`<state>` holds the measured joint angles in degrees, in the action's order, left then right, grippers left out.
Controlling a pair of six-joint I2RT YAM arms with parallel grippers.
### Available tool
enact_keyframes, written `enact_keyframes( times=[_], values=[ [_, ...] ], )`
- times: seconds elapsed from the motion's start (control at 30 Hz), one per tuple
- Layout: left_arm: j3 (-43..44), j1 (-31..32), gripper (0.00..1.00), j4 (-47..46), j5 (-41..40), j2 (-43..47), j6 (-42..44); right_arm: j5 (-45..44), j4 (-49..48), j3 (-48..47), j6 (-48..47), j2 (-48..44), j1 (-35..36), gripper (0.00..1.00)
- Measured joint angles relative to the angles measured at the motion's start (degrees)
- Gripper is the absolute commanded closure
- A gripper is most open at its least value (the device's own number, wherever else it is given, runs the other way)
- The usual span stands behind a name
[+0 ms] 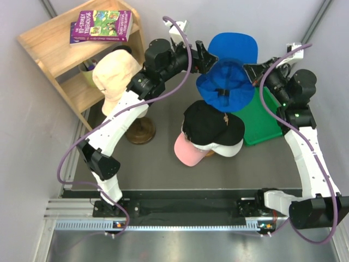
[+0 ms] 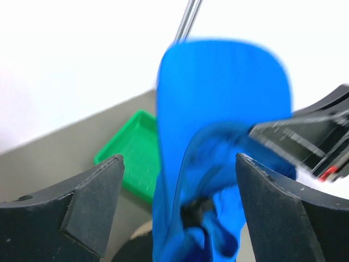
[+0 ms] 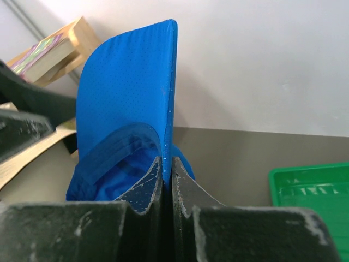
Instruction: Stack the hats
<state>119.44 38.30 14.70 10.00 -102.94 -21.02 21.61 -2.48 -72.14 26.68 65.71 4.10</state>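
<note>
Right gripper (image 3: 167,162) pressed together on brim edge of royal blue fabric peaked cap (image 1: 226,82). Cap is aloft at far side of stack: black cap (image 1: 212,124) over white cap (image 1: 224,148) over pink cap (image 1: 187,152). Left gripper (image 2: 177,166) spread wide, jaws flanking blue crown.

Risk: thin one-edge pinch, floppy crown. Left closing and tugging could strip brim free, and cap would drop off-centre beside stack.
</note>
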Motion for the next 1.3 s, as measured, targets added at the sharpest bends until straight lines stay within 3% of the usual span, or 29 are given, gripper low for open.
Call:
enact_keyframes(
  times=[0.1, 0.13, 0.2, 0.23, 0.3, 0.33, 0.37, 0.47, 0.57, 0.87, 1.1, 1.2, 1.23, 1.27, 1.3],
  values=[
    [-0.07, 0.00, 0.49, -2.51, 1.16, 0.37, 0.15, 3.17, 0.50, -0.04, 0.63, 0.00, 0.02, 1.00],
    [-0.26, 0.00, 0.68, -3.30, 1.77, 0.37, 0.13, 4.26, 0.52, -0.11, 1.03, 0.00, 0.04, 1.00],
    [-1.09, 0.00, 0.91, -4.70, 3.32, 0.42, 0.44, 6.38, 0.90, -0.74, 1.88, 0.00, 0.04, 1.00],
    [-1.49, -0.04, 1.00, -4.96, 4.15, 0.42, 0.87, 7.23, 1.01, -1.20, 2.29, 0.00, 0.02, 0.84],
    [-1.95, -0.35, 1.00, -5.60, 5.57, 0.42, 1.42, 8.55, 1.92, -2.32, 2.54, 0.00, -0.04, 0.58],
    [-1.97, -0.48, 1.00, -6.25, 6.47, 0.42, 1.81, 9.18, 2.80, -2.91, 2.73, 0.00, -0.02, 0.32],
    [-1.99, -0.57, 1.00, -6.36, 7.63, 0.59, 2.56, 9.77, 4.09, -3.82, 2.38, 0.13, 0.00, 0.23],
    [-2.60, -0.37, 1.00, -6.60, 9.97, 1.07, 5.38, 10.43, 7.30, -7.50, 0.74, 0.17, -0.37, 0.06],
    [-2.84, -0.31, 1.00, -6.54, 11.80, 1.27, 7.98, 10.36, 9.35, -11.74, -0.74, 0.07, -2.16, 0.03],
    [-1.16, -0.31, 1.00, -4.63, 18.49, 1.31, 13.51, 14.97, 14.47, -30.53, -5.68, 6.38, -5.35, 0.08],
    [0.15, -0.31, 1.00, -3.96, 21.27, 1.31, 14.82, 21.11, 22.53, -37.51, -7.96, 14.05, -4.15, 0.12],
    [0.42, -0.31, 1.00, -3.96, 21.86, 1.31, 15.04, 22.95, 27.65, -38.07, -9.66, 16.24, -2.21, 0.21],
    [0.46, -0.31, 1.00, -3.96, 21.94, 1.31, 15.10, 23.52, 29.24, -38.23, -10.14, 16.74, -1.57, 0.47],
    [0.48, -0.31, 1.00, -3.98, 21.97, 1.31, 15.17, 23.85, 30.25, -38.25, -10.45, 17.05, -1.11, 0.64],
    [0.48, -0.31, 1.00, -3.91, 21.92, 1.31, 15.30, 24.28, 31.43, -38.25, -11.21, 17.29, -0.61, 1.00]
  ],
)
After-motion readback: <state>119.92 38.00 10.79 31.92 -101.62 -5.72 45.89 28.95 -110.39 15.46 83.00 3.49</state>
